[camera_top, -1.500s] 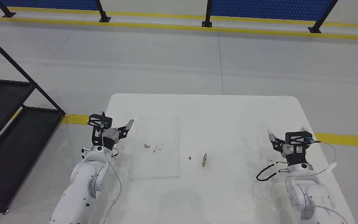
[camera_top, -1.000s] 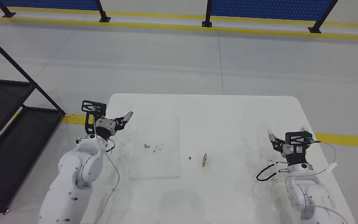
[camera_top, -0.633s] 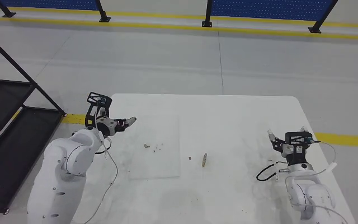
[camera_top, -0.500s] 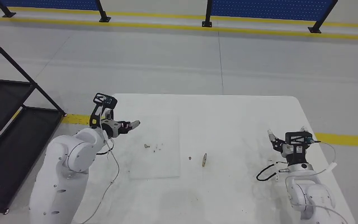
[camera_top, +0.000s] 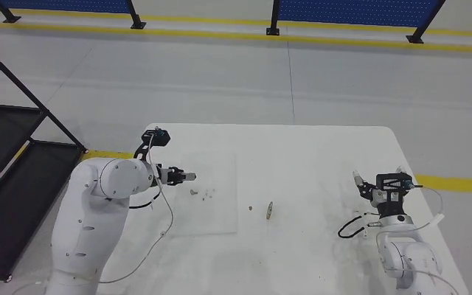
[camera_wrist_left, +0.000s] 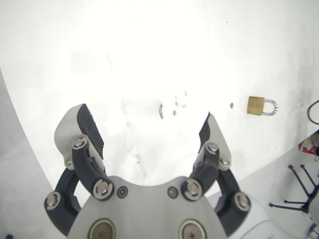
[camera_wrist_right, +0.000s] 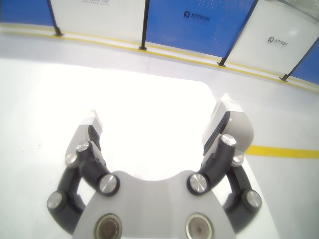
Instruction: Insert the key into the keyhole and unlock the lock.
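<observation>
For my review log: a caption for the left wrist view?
Open left gripper above white table; small metal pieces and brass padlock lie ahead.

Print I can see, right wrist cam, barrier behind the table: dark logo plus a one-word brand mark on the left white panel (camera_wrist_right: 97,8), same mark on the blue panel (camera_wrist_right: 199,26), same again on the far white panel (camera_wrist_right: 274,50). Padlock (camera_wrist_left: 256,105): too small for me to tell any marking.

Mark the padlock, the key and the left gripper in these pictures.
padlock (camera_wrist_left: 258,105), left wrist view, on its brass body.
key (camera_wrist_left: 160,110), left wrist view, on the middle of the small silvery piece.
left gripper (camera_wrist_left: 145,111), left wrist view, midway between its open fingers' tips.
</observation>
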